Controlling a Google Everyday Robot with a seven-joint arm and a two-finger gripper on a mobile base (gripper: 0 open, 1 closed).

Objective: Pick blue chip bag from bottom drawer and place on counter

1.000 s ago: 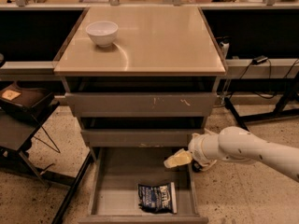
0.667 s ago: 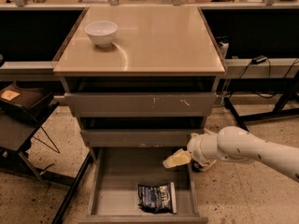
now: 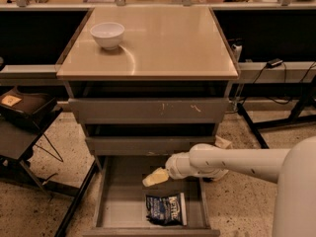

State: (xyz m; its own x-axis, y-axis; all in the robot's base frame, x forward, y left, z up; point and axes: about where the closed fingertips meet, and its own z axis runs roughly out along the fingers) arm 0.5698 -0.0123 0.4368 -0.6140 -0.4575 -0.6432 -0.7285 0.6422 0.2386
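The blue chip bag (image 3: 166, 209) lies flat on the grey floor of the open bottom drawer (image 3: 121, 209), near its front edge, with white lettering facing up. My gripper (image 3: 155, 177), cream-coloured at the tip of the white arm (image 3: 232, 163) reaching in from the right, hovers over the drawer's back middle, just above and behind the bag and not touching it. The tan counter (image 3: 168, 43) tops the cabinet above.
A white bowl (image 3: 107, 34) stands on the counter's back left. The two upper grey drawers (image 3: 148, 111) are slightly open above the gripper. A dark side table (image 3: 24, 127) with a black bag is at the left. Cables and metal legs lie on the right floor.
My gripper has moved left and slightly down over the bottom drawer, closer to the bag. The bag and bowl have not moved.
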